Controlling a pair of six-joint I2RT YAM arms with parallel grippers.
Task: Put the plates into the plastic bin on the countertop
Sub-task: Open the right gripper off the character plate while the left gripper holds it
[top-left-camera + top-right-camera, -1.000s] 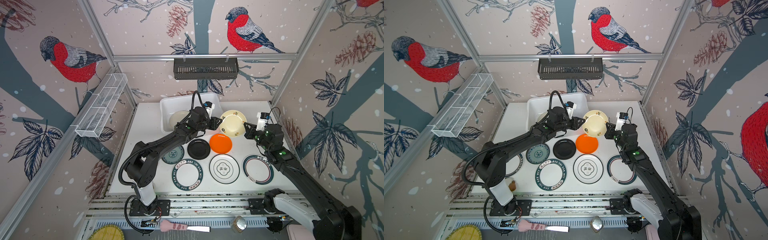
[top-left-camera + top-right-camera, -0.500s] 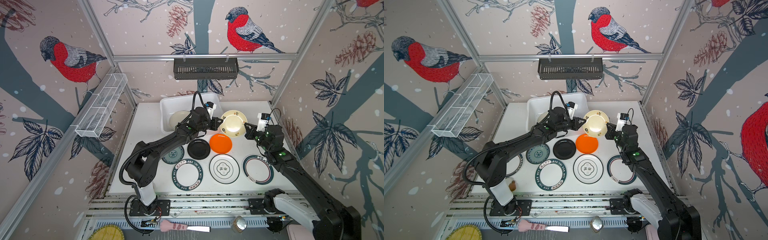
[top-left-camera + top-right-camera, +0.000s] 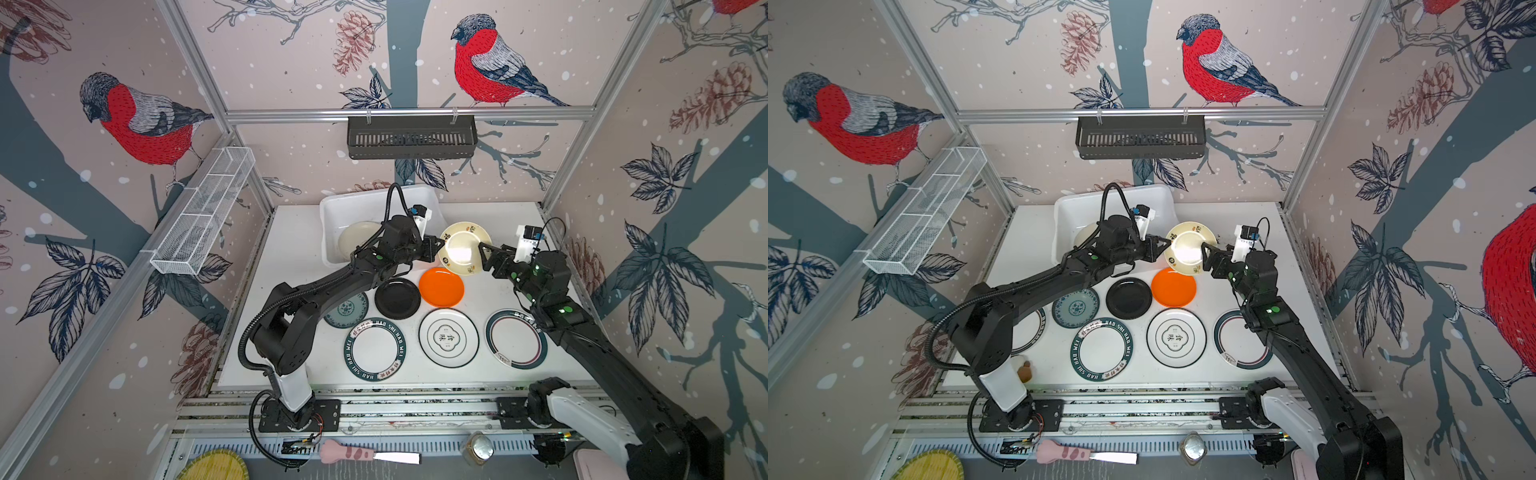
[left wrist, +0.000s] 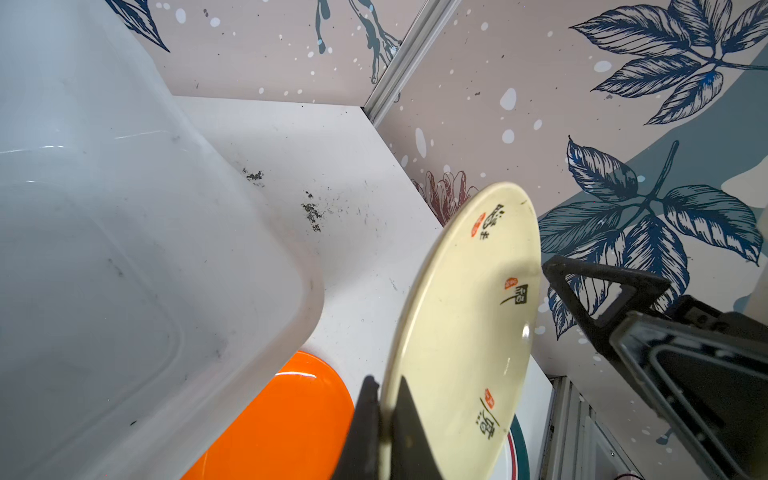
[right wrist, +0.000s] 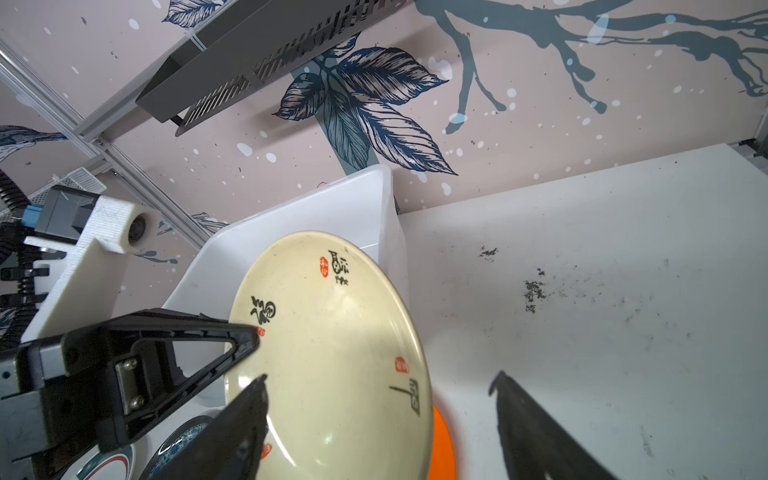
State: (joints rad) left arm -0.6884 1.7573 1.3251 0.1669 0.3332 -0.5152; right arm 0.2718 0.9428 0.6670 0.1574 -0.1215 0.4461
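Note:
A cream plate [image 3: 463, 249] [image 3: 1188, 249] with dark characters hangs tilted above the countertop [image 3: 299, 249], just right of the plastic bin [image 3: 332, 208]. My left gripper [image 4: 385, 380] is shut on its near rim. My right gripper [image 5: 380, 376] stands open, its jaws wide on either side of the plate's [image 5: 332, 353] opposite rim. Another cream plate [image 3: 357, 243] lies in the bin. On the countertop lie orange [image 3: 441, 287], black [image 3: 397, 298], teal patterned [image 3: 349, 309], lettered-rim [image 3: 375, 349], emblem [image 3: 448, 338] and ringed [image 3: 515, 338] plates.
A black slotted basket [image 3: 411, 137] hangs on the back wall and a white wire rack [image 3: 203, 216] on the left wall. One more plate [image 3: 1027, 332] lies partly under the left arm. A yellow mat [image 3: 216, 467] and a pink-handled tool [image 3: 365, 455] lie below the front rails.
My left gripper has shut on the cream plate's rim. My right gripper, which was shut on the plate's other rim, has opened wide. The plate has barely moved.

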